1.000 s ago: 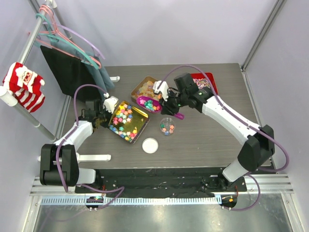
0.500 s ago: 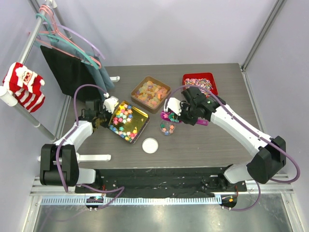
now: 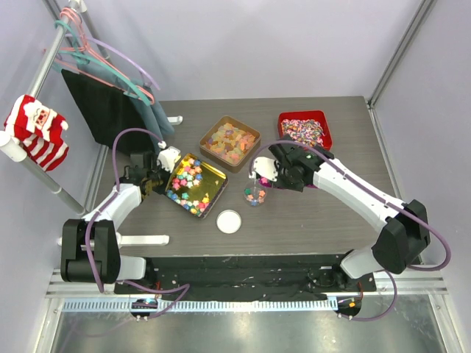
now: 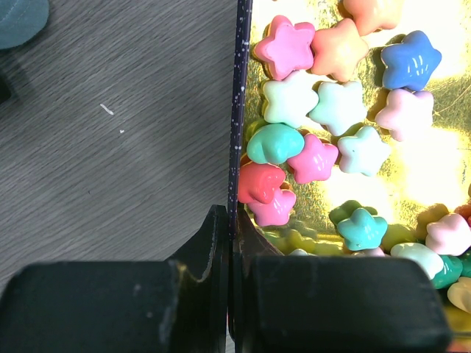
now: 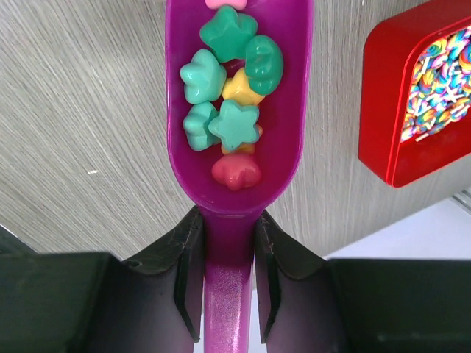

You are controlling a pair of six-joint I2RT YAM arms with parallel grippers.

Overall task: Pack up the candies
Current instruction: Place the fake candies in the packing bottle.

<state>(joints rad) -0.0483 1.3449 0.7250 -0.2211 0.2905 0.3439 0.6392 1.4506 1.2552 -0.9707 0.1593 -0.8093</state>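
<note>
Most of the candies (image 3: 190, 184) lie loose in a gold tray (image 4: 241, 88) left of the table's (image 3: 309, 213) middle: small stars in pink, blue, mint, peach and yellow. We see a second small heap, mostly green with one yellow and one red, in the bowl of a purple scoop (image 5: 291, 125). A few more sit in a clear cup (image 3: 263, 197) at 3 o'clock from the tray.

The right gripper (image 5: 227, 235) clamps the scoop's handle between its two fingers. Its arm rises from its base at the table's 5 o'clock corner, bends at the elbow, and stretches toward 10 o'clock until the wrist hangs off the cup's 2 o'clock side.

The left gripper (image 4: 230, 232) is pinched narrow on the tray's rim at its 9 o'clock edge, with that arm folded short.

A white lid (image 3: 229, 221) lies at 5 o'clock from the tray. A brown tin (image 3: 208, 128) of pale gummies stands at 1 o'clock from it, and a red box (image 5: 383, 147) of speckled sweets sits at 2 o'clock from the cup.
</note>
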